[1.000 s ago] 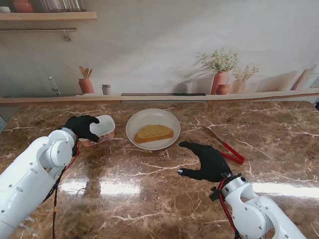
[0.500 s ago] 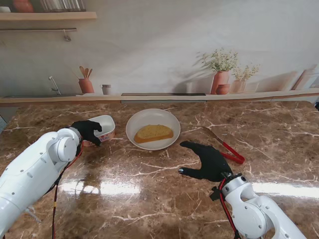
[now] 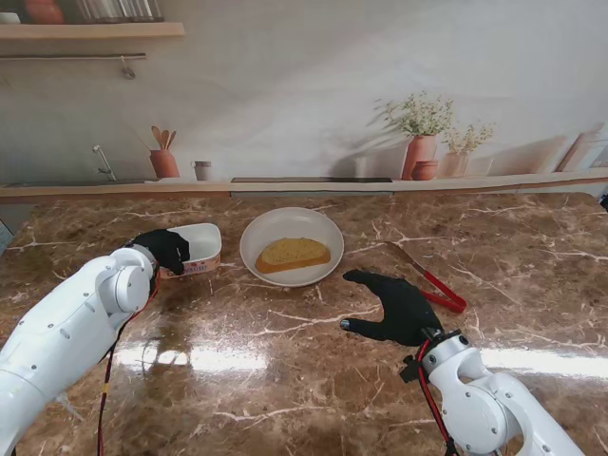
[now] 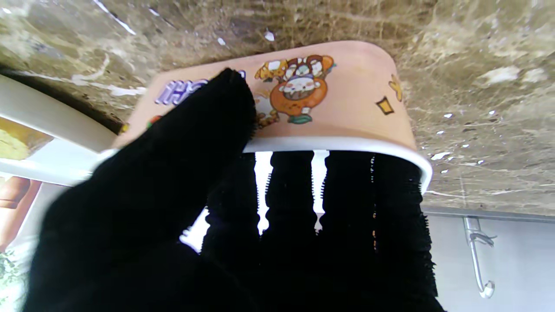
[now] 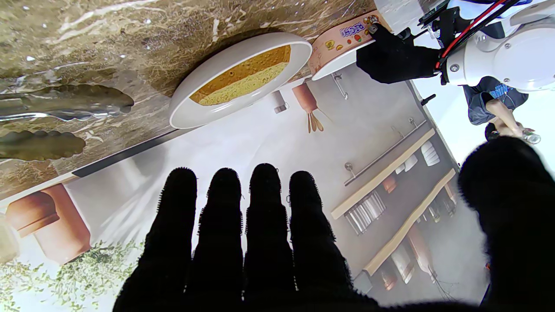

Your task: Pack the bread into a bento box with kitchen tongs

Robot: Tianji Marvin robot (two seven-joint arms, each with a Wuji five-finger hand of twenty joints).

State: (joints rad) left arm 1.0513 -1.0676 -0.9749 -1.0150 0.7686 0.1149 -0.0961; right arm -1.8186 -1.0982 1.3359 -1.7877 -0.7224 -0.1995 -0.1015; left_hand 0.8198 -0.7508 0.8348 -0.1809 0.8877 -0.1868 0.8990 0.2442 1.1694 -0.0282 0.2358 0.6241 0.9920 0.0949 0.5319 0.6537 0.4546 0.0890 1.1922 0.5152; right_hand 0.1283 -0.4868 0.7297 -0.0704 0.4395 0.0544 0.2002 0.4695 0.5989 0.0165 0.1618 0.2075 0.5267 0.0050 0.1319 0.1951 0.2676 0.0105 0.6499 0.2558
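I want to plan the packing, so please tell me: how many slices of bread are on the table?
1. The slice of bread lies in the white bowl, between the bento box on the left and the tongs on the right. None seems hidden.

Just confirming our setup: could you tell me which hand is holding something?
The left hand, gripping the bento box by its rim; the right hand hovers open, holding nothing.

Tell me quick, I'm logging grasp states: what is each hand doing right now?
Left hand: shut on the bento box, thumb outside the wall, fingers inside.
Right hand: open, holding nothing, beside the tongs.
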